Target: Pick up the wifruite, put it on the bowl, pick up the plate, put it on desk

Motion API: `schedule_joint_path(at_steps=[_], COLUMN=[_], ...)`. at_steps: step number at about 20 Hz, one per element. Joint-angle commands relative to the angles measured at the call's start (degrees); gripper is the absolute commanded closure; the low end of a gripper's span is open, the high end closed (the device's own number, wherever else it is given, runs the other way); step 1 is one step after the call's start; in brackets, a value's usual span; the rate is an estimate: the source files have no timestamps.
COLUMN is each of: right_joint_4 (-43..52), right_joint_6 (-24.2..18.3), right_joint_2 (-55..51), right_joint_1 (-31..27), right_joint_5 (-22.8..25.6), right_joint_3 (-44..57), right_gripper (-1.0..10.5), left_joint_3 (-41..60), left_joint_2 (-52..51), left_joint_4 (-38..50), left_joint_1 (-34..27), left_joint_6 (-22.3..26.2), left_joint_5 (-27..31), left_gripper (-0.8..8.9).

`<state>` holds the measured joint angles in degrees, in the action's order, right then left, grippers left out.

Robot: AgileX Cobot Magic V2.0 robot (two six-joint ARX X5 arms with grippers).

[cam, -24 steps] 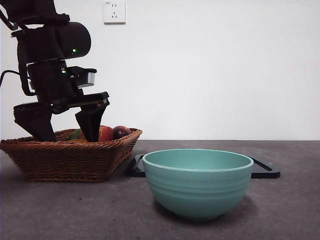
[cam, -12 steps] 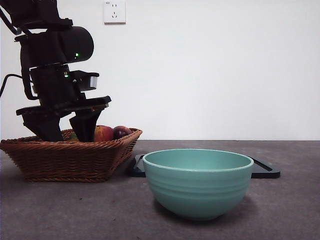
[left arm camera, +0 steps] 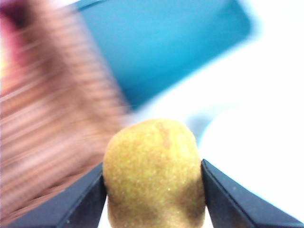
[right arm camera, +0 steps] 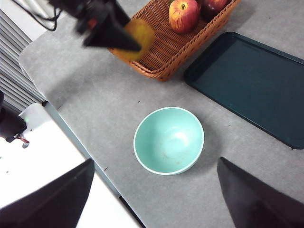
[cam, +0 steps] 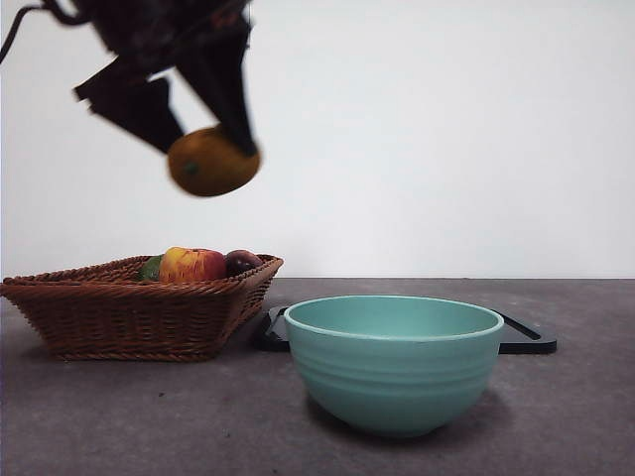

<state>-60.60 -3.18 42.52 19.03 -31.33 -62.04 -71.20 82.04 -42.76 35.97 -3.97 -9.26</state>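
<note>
Since the earlier frame the left gripper [cam: 203, 149] has risen out of the woven wicker basket [cam: 139, 312] and now hangs high above it, jaws pinching the rounded, matte orange-brown wifruite [cam: 212, 162]. The smooth, ridged mint-green bowl [cam: 393, 362] sits unmoved on the mottled grey desk [cam: 575, 416], before a flat dark tray [right arm camera: 251, 85]. The right gripper [right arm camera: 154, 199] waits spread wide above.

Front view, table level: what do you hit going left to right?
wicker basket → apple → plum → bowl → dark tray's right end. Above the basket, the left gripper holds the wifruite.
</note>
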Motion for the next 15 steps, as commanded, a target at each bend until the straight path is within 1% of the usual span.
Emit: schedule_joint_path(at_steps=[1, 4, 8, 13, 15], right_joint_4=[0.5, 0.5, 0.5, 0.5, 0.5], right_joint_6=[-0.3, -0.3, -0.3, -0.3, -0.3], right_joint_2=[0.5, 0.5, 0.5, 0.5, 0.5], right_joint_1=[0.2, 0.2, 0.2, 0.2, 0.2], right_joint_5=[0.0, 0.0, 0.0, -0.1, -0.1], right_joint_3=[-1.1, -1.1, -1.1, -1.1, -1.1], right_gripper=[5.3, 5.3, 5.3, 5.3, 5.3], left_joint_3=[-1.2, -1.2, -1.2, -1.2, -1.2], left_joint_2=[0.9, 3.4, 8.0, 14.6, 17.2], left_joint_4=[1.4, 3.9, 6.9, 9.8, 10.5], left_joint_1=[4.7, 10.4, 14.9, 17.6, 18.3], left_joint_6=[-0.2, -0.2, -0.1, 0.0, 0.1], left_joint_5=[-0.2, -0.2, 0.0, 0.8, 2.5], left_gripper=[5.47, 5.47, 5.47, 5.47, 5.47])
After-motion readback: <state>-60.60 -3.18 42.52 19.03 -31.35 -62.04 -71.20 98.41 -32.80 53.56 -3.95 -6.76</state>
